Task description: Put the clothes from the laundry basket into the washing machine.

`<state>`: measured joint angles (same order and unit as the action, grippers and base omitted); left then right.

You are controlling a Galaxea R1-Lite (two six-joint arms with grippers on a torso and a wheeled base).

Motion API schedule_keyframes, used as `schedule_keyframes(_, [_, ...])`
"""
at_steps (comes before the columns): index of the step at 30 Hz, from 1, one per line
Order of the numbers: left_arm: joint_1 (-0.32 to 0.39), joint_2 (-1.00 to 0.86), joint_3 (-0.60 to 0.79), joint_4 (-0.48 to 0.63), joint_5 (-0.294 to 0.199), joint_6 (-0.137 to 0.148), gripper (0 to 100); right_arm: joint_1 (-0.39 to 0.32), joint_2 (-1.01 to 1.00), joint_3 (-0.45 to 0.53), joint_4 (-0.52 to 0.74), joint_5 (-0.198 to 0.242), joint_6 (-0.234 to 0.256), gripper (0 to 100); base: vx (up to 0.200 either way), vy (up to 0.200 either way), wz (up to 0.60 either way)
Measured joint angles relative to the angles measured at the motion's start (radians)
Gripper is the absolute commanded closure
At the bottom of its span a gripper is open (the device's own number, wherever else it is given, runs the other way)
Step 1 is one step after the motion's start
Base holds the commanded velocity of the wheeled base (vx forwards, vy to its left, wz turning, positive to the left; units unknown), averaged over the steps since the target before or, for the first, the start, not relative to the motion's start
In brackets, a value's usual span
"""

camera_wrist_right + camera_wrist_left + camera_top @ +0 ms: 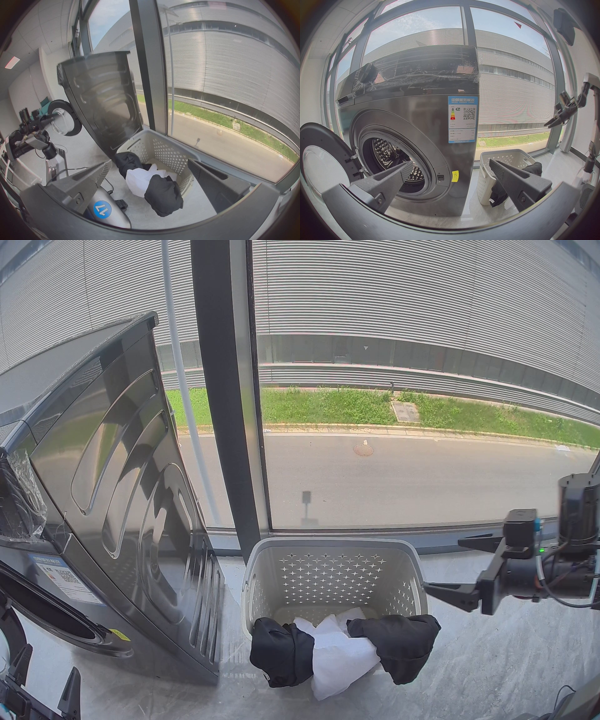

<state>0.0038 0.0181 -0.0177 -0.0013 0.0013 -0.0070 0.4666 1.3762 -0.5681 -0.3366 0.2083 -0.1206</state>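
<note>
Head view: right gripper [442, 565], jaws apart and empty, hangs right of the laundry basket [331, 544]; left gripper [450, 162] gapes empty facing the washing machine [425, 125]. Grey floor [494, 665], window [406, 477] beyond.

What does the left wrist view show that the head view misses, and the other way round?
Left wrist view adds: the washing machine front-on, its round door swung open, the perforated drum inside. Head view adds: the machine's ribbed side panel. Shared: the laundry basket, black clothes hanging over its rim, and the right pincer, open.
</note>
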Motion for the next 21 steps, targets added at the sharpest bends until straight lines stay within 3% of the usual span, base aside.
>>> schedule_keyframes(10, [0.000,0.000,0.000,0.000,0.000,0.000,0,0.005,0.371,-0.021,-0.135,0.010,-0.014,0,0.000,0.000,0.00])
schedule_keyframes(21, [0.000,0.000,0.000,0.000,0.000,0.000,0,-0.030,0.526,-0.011,-0.140,-0.002,-0.016,0,0.000,0.000,0.00])
